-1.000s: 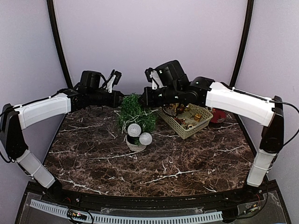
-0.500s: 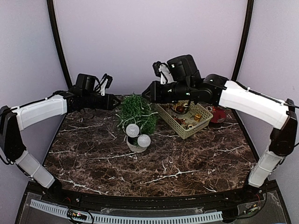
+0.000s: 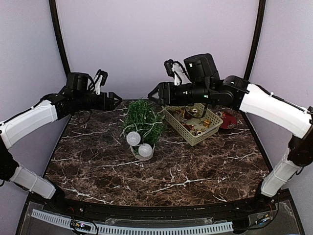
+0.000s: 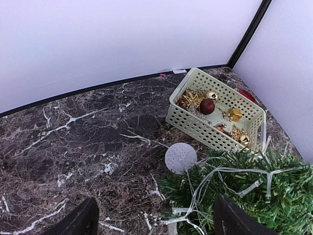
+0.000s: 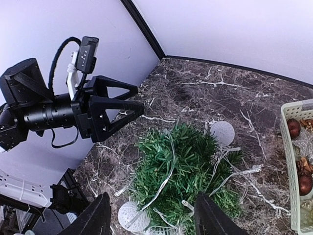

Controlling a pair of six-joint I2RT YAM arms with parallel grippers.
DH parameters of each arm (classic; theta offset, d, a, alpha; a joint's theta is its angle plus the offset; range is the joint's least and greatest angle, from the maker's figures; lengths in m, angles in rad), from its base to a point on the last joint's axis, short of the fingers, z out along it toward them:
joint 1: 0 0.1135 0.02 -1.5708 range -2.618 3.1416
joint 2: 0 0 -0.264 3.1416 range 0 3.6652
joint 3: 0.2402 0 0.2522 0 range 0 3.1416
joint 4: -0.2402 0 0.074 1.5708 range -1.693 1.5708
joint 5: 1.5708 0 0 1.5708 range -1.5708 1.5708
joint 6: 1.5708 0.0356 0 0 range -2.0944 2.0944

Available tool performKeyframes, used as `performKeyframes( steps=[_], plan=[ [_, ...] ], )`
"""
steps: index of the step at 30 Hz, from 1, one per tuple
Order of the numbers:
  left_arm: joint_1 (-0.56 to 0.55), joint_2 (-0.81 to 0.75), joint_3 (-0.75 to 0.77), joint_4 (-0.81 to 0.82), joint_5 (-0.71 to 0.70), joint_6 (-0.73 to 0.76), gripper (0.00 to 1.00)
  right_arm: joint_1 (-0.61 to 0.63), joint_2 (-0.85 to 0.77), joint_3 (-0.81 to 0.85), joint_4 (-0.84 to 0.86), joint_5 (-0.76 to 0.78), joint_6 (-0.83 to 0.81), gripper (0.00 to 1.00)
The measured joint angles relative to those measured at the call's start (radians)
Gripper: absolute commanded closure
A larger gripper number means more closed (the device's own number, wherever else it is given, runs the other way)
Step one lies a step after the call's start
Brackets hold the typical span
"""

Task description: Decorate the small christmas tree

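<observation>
The small christmas tree (image 3: pixel 142 119) stands upright in its white pot (image 3: pixel 138 153) at the middle of the table, a string of clear lights (image 5: pixel 171 169) draped over it. Two white balls (image 3: pixel 133 138) of that string hang at its front and a third ball (image 4: pixel 180 157) lies behind it. My left gripper (image 3: pixel 116 100) hovers open just left of the treetop, apart from it. Just right of the treetop, my right gripper (image 3: pixel 152 95) is also open and above the branches. Neither holds anything. In the wrist views the tree (image 4: pixel 274 196) (image 5: pixel 181 166) sits below the open left gripper (image 4: pixel 154 223) and right gripper (image 5: pixel 151 218).
A pale green basket (image 3: pixel 184 131) with gold and red ornaments stands right of the tree, under the right arm; the basket (image 4: pixel 195 125) is close behind the branches. A red object (image 3: pixel 228 121) lies beside it at the back right. Walls close the table's back and sides.
Both grippers went from shut to open and drew back from the treetop, the left one leftward, the right one up and rightward. The light string now rests on the tree.
</observation>
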Motion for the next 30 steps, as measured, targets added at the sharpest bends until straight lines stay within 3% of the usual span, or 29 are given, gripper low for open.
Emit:
performKeyframes(
  steps=[3,6,13,22,30],
  plan=[
    [0.000,-0.017,-0.004,-0.008,0.008,-0.001,0.15,0.011,0.000,-0.008,-0.025,-0.016,-0.021,0.41],
    [0.000,-0.035,-0.014,-0.008,0.013,-0.008,0.23,0.039,0.006,-0.008,-0.044,-0.018,-0.042,0.45],
    [0.000,-0.039,-0.058,-0.006,0.062,-0.033,0.28,0.105,0.080,0.040,-0.115,0.026,-0.068,0.61],
    [0.000,-0.072,-0.174,0.011,0.095,-0.072,0.28,0.121,0.113,0.049,-0.165,0.118,-0.059,0.99],
    [0.000,-0.179,-0.249,0.013,0.087,-0.096,0.27,0.122,0.112,0.009,-0.163,0.173,-0.020,1.00]
  ],
)
